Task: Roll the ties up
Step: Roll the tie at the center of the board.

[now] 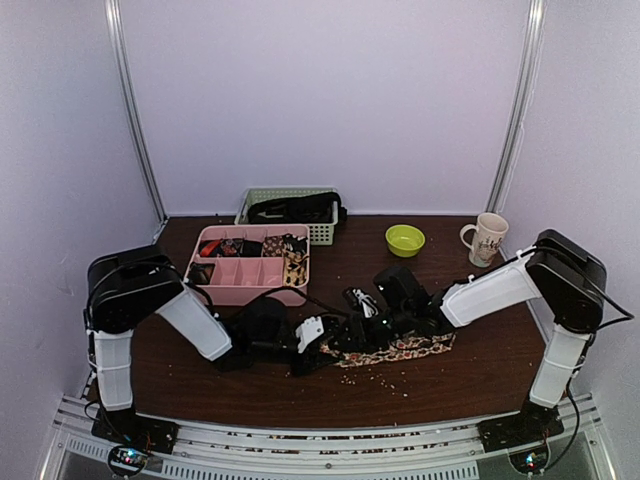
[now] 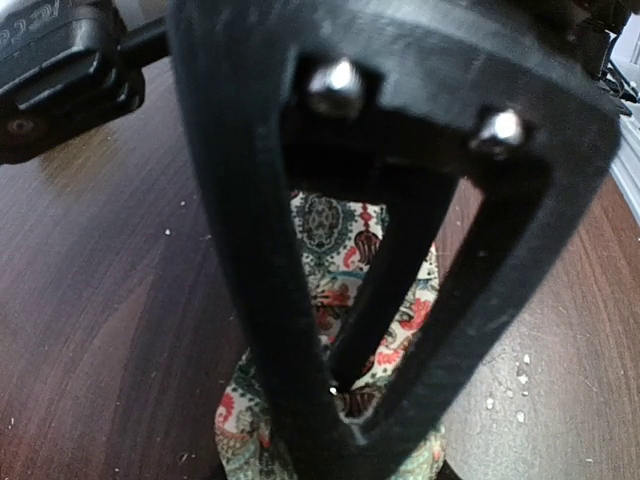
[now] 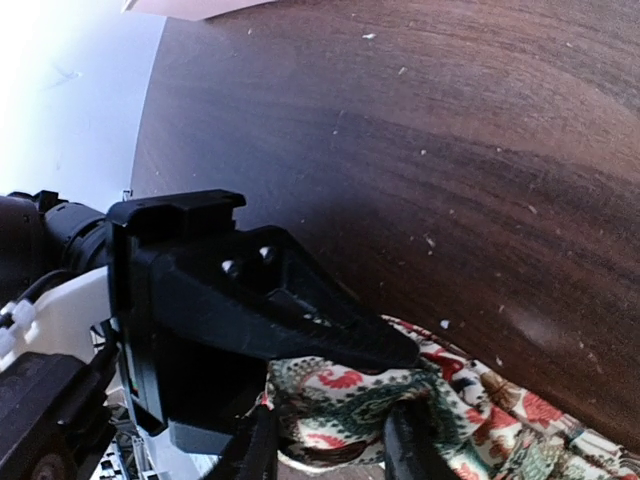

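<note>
One tie (image 1: 415, 349) with a cream, red and green paisley print lies flat on the brown table in front of the arms, its left end bunched up. My left gripper (image 1: 320, 345) is shut on that bunched end; in the left wrist view its fingertips (image 2: 345, 405) meet on the fabric (image 2: 335, 240). My right gripper (image 1: 352, 335) meets it from the right. In the right wrist view the folded fabric (image 3: 350, 400) fills the space between my right gripper's (image 3: 333, 450) two fingers, and the left gripper's tip (image 3: 395, 352) presses on top of it.
A pink divided organiser (image 1: 225, 292) holding rolled ties stands behind the left arm. A pale green basket (image 1: 322, 234) with dark items is at the back. A green bowl (image 1: 404, 239) and a mug (image 1: 487, 238) stand at the back right. Crumbs dot the table.
</note>
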